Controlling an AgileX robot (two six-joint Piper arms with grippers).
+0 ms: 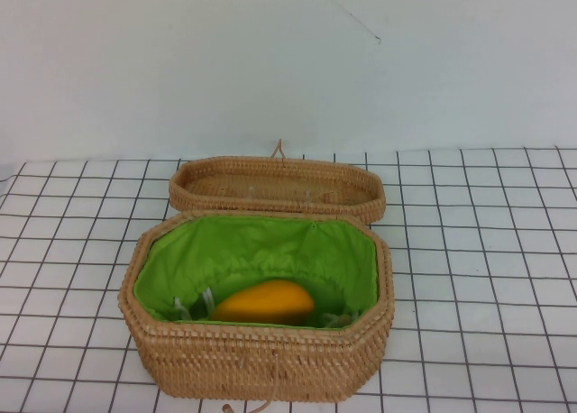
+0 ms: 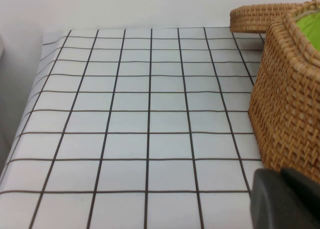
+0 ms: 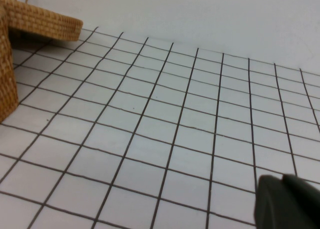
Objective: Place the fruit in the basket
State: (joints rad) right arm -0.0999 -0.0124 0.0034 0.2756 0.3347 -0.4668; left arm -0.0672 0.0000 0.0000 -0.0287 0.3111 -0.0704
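Observation:
The orange-yellow fruit (image 1: 263, 301) lies inside the open wicker basket (image 1: 261, 359), on its green lining near the front wall. The flat woven lid (image 1: 276, 186) lies on the table just behind the basket, touching its back rim. Neither gripper shows in the high view. In the left wrist view my left gripper (image 2: 281, 173) is shut and empty, low over the table beside the basket's left wall (image 2: 287, 114). In the right wrist view my right gripper (image 3: 282, 179) is shut and empty over the table, well to the right of the basket (image 3: 6, 74) and the lid (image 3: 45, 21).
A white tablecloth with a black grid (image 1: 478, 251) covers the table. A plain white wall (image 1: 270, 61) stands behind it. The table's left edge (image 2: 22, 124) shows in the left wrist view.

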